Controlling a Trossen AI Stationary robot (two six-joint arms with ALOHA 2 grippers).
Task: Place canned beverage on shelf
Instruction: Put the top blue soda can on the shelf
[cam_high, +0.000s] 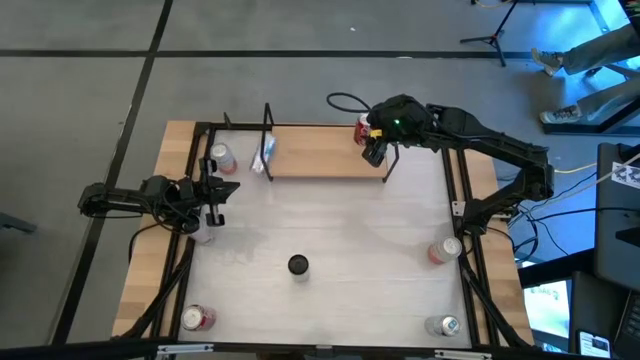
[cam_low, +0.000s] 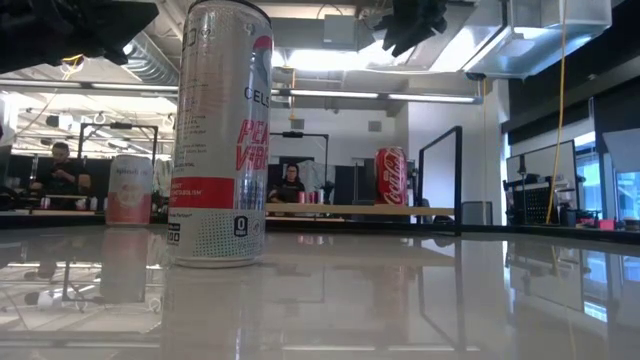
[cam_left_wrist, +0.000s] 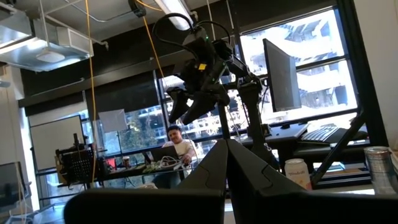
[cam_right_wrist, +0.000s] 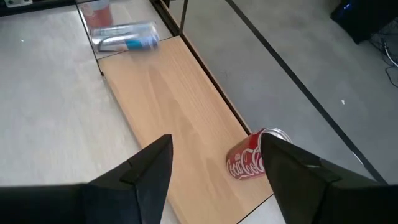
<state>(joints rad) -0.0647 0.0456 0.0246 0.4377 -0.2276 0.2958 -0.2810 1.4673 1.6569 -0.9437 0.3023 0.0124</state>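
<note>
One red can (cam_right_wrist: 254, 158) stands upright at the right end of the shelf (cam_right_wrist: 174, 93), free of the right gripper (cam_right_wrist: 214, 165), which hovers above it with fingers (cam_right_wrist: 149, 168) parted and empty, while the left gripper (cam_high: 213, 203) waits at the counter's (cam_high: 340, 230) left edge, fingers closed on nothing.

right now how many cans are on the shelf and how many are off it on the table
on the shelf: 1, red can upright
loose cans off the shelf: 7
total: 8
</note>
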